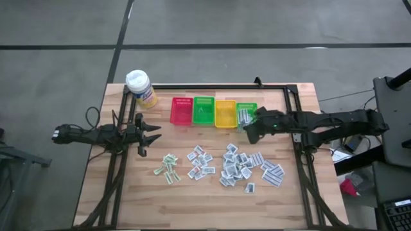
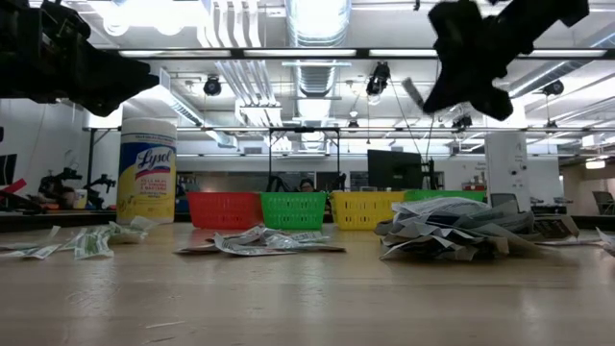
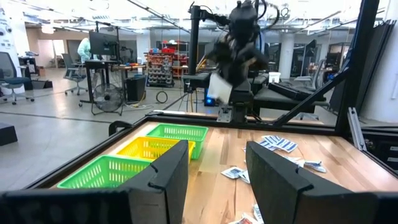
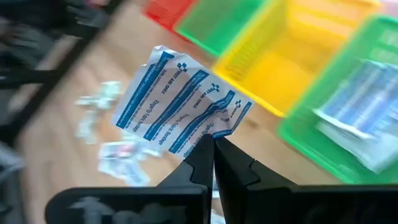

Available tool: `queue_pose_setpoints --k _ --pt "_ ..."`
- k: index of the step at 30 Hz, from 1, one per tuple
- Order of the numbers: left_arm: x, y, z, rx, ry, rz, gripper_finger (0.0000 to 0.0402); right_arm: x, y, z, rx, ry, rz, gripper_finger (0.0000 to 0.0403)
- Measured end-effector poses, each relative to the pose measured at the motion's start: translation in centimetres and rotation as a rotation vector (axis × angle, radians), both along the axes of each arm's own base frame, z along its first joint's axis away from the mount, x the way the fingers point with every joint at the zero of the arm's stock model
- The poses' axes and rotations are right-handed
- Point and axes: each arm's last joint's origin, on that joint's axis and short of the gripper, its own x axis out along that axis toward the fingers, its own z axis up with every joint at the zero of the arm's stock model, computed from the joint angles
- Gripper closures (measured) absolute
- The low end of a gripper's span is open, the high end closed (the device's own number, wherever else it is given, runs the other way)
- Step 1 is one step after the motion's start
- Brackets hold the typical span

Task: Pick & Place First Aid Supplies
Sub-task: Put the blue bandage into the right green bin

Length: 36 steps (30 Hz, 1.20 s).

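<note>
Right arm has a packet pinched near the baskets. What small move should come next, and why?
Probably carry it on over the rightmost green basket and let go. The right gripper is shut on a blue-printed packet, raised near that basket, which already holds similar packets. The left gripper waits open at the table's left.

Bare table (image 1: 135, 186) lies left of the packets (image 1: 239, 165); four baskets (image 1: 214, 113) line the far edge.
</note>
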Motion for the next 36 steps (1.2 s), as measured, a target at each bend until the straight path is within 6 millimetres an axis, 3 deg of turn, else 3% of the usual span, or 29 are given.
queue_pose_setpoints --k 8,19,26,36 --pt "0.0 0.0 0.0 -0.002 -0.001 0.000 0.0243 1.6 -2.5 -1.8 0.017 0.235 -0.100 0.0394" --pt "0.0 0.0 0.0 -0.016 -0.008 -0.002 0.0243 2.9 -7.6 -0.1 0.030 0.581 -0.157 0.0394" --pt "0.0 0.0 0.0 -0.011 -0.006 -0.001 0.0243 4.8 -10.9 0.6 0.083 0.692 -0.126 0.0394" --pt "0.0 0.0 0.0 -0.011 -0.006 -0.001 0.0243 6.9 -13.5 -2.1 0.165 0.811 -0.031 0.0394"
